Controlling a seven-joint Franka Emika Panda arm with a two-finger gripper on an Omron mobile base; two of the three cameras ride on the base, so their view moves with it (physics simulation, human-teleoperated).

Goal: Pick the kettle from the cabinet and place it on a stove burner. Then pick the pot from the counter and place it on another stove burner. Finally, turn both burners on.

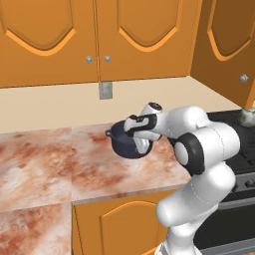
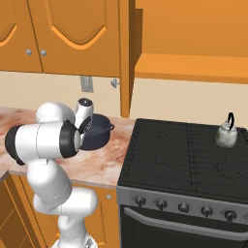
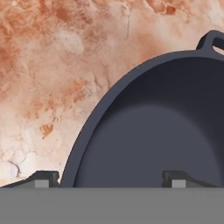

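Over the counter, I straddle the pot's rim with my gripper spread, ready to pinch its wall.

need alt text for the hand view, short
Looking down into the dark navy pot, its rim passing between the two open fingertips of the gripper, one outside and one over the inside. The pot sits on the marbled reddish-brown counter, one small side handle at upper right.

Base cams behind arm, both on pot; hand cam close above.
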